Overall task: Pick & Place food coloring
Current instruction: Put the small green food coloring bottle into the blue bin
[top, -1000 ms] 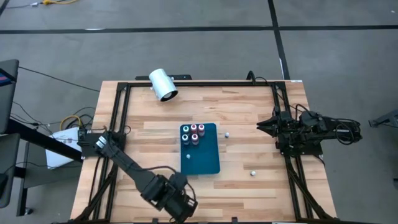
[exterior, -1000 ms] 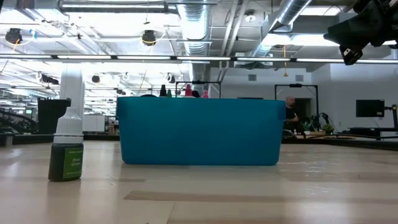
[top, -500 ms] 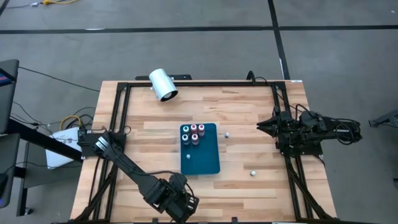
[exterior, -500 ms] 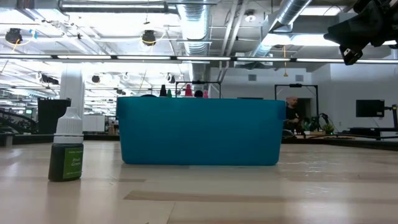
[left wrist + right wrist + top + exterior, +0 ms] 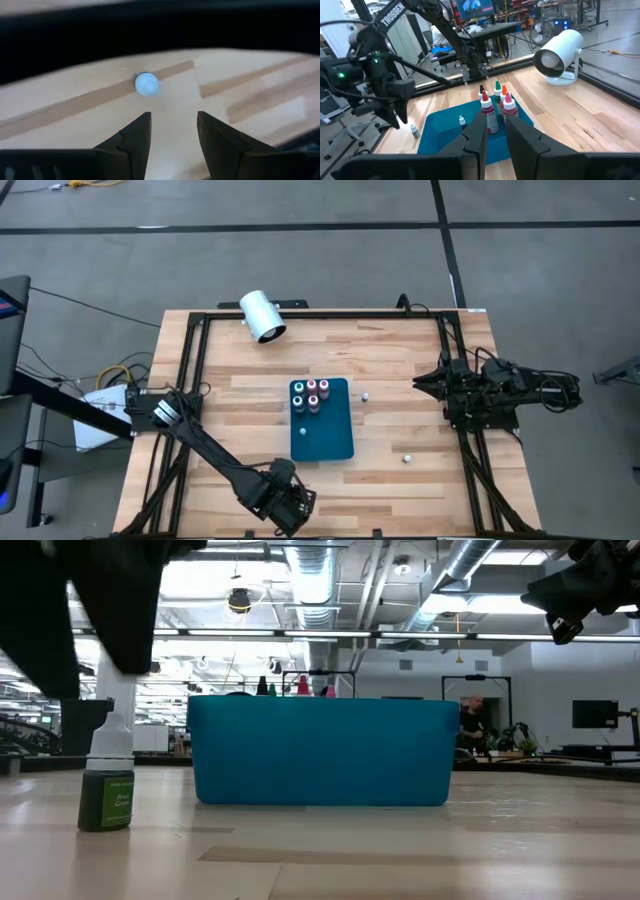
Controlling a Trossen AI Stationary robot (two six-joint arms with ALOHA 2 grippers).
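The left gripper's [image 5: 170, 132] dark fingers are held apart, empty, above a small green, white-capped food coloring bottle [image 5: 106, 787] standing on the pale wooden plank table [image 5: 400, 360] near its front edge. Five more bottles [image 5: 311, 394] are clustered in the flat blue plastic tray [image 5: 325, 435]. The right gripper [image 5: 420, 384] is parked at the right edge, fingers slightly apart.

The surface [image 5: 400, 360] is pale, smooth planked wood, the tray [image 5: 330, 435] looks like matt blue plastic, and the white cylinder [image 5: 262, 315] is glossy.
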